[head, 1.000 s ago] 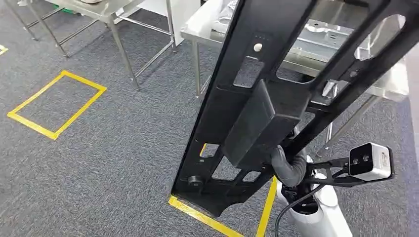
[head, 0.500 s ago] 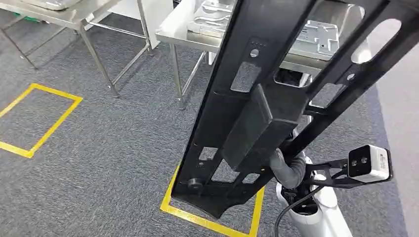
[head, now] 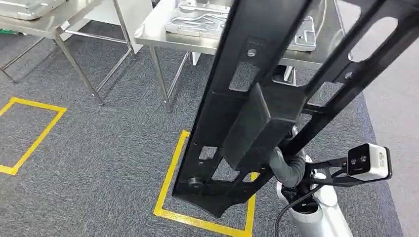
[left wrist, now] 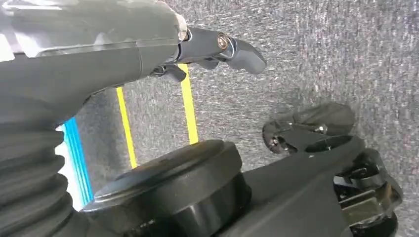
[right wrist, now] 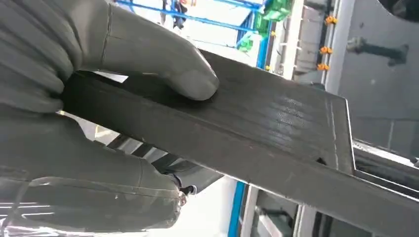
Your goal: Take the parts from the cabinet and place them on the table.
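No readable writing or brand marks on any surface; the small white camera box (head: pixel 369 161) at lower right of the head view shows two lenses and a faint label too small to read.

Against the earlier head frames the whole scene has slid: the yellow tape square (head: pixel 207 190) on the carpet (head: pixel 99 148) now sits lower centre, the second tape outline (head: pixel 24 133) is cut by the left edge, and the steel bench (head: pixel 163 34) lies further left and nearer along the top. Camera shift, not the things moving. The black part keeps the same place in frame.

The long black part (head: pixel 257 113), a flat frame with cut-outs and a raised block at its middle, runs tilted from lower centre to the upper right corner, held up off the floor in front of the bench. Grey pressed metal pieces (head: pixel 197 17) lie on the bench top.

Right hand (right wrist: pixel 99 123): closed around the edge of the black part, thumb (right wrist: pixel 163 59) pressed on its flat face, fingers wrapped beneath. In the head view it grips below the raised block.

Left hand (left wrist: pixel 148 54): holds nothing, dark fingers (left wrist: pixel 237 49) stretched out over the carpet, apart from the thumb.
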